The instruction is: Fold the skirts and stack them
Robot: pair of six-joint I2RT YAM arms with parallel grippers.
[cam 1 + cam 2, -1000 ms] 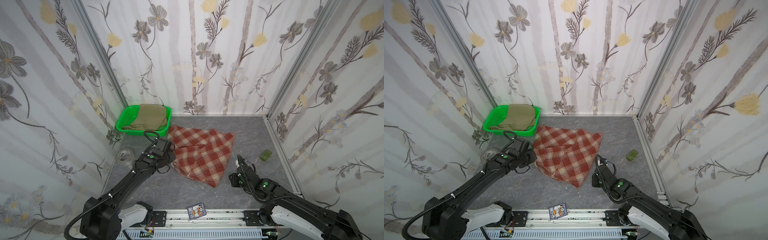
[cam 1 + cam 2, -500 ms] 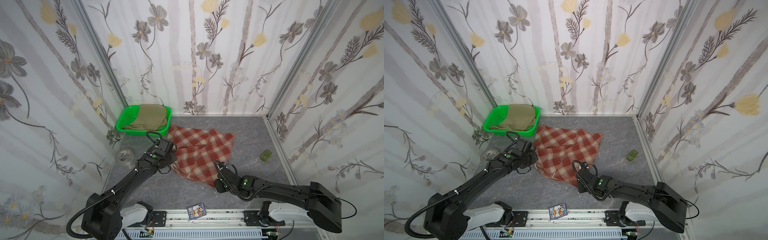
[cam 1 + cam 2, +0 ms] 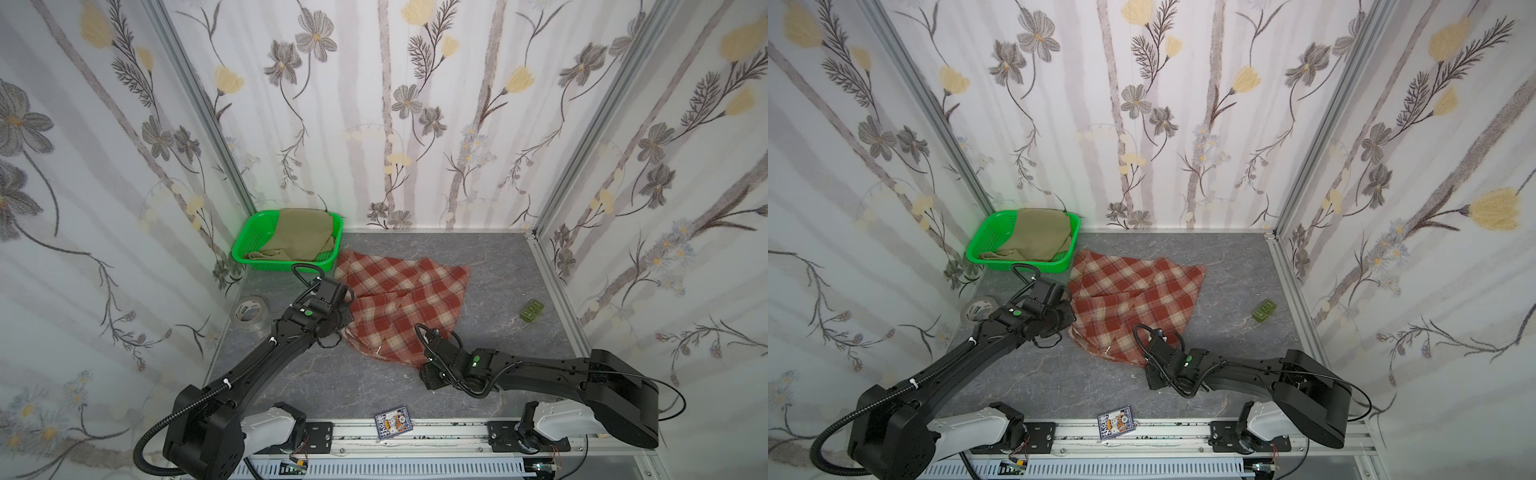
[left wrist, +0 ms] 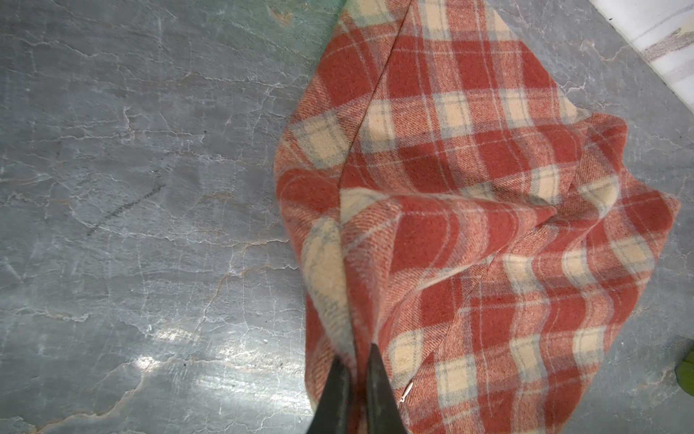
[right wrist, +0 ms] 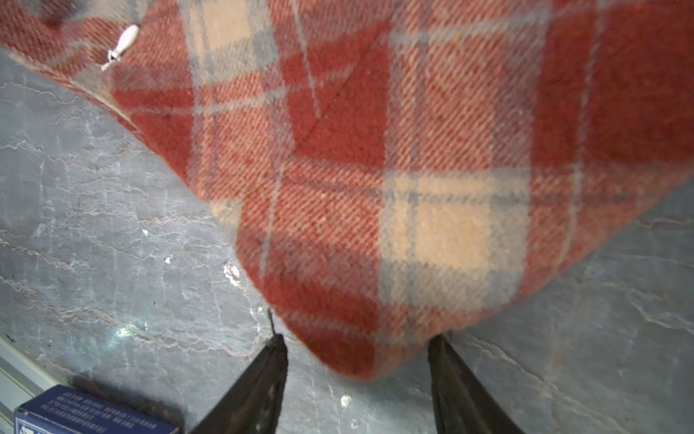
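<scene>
I could read no text anywhere. The blue box, seen from my right wrist, carried rows of small white print on its side, too blurred to make out a single word. In both top views the same box lay at the front edge of the table. Its face showed a coloured picture inside a pale border, with lettering too small to tell. The tape roll had a dark label on its core with pale marks on it. I could not tell those as letters or numbers either.
</scene>
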